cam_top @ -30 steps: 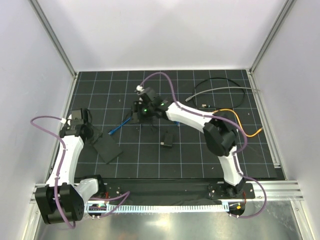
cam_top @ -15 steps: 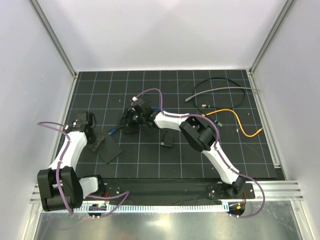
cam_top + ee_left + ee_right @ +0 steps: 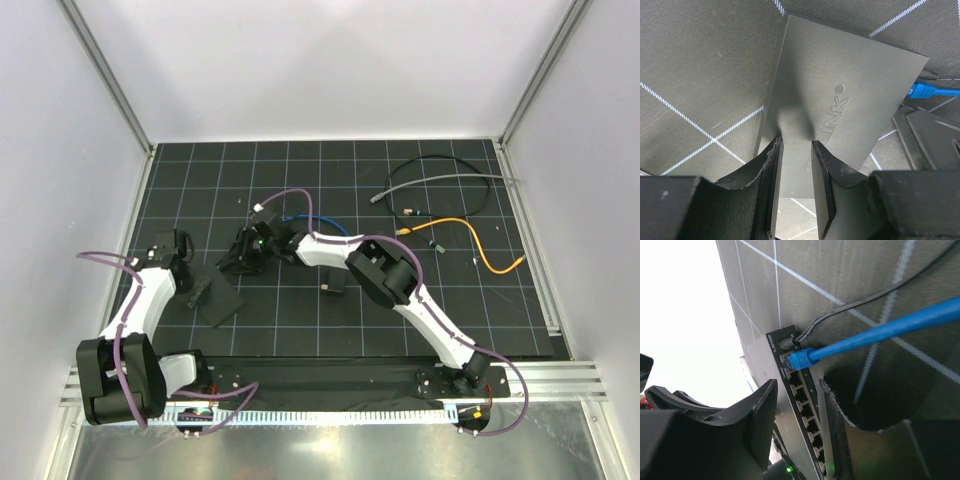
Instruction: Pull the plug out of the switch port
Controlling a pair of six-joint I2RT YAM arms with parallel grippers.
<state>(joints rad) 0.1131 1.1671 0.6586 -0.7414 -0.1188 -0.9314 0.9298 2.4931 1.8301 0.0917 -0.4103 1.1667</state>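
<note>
The switch [image 3: 224, 304] is a flat matte-black box lying at the left of the mat. In the left wrist view its top [image 3: 840, 75] fills the middle. A blue plug [image 3: 802, 359] sits in the end socket of its port edge [image 3: 805, 410], next to a thin black cord [image 3: 790, 342]. The blue plug also shows in the left wrist view [image 3: 922, 90]. My left gripper [image 3: 796, 145] is narrowly open, with its tips over the switch. My right gripper [image 3: 799, 385] is open, with its fingers on either side of the port edge, just short of the plug.
A small black block [image 3: 335, 278] lies to the right of the switch. The blue cable [image 3: 312, 221] loops behind the right arm. An orange cable [image 3: 470, 232] and a grey cable [image 3: 440, 168] lie at the back right. White walls enclose the mat.
My right gripper has moved left and down along the blue cable to the switch's port edge. My left gripper has moved a little to the right over the switch, and the switch has stayed in place.
</note>
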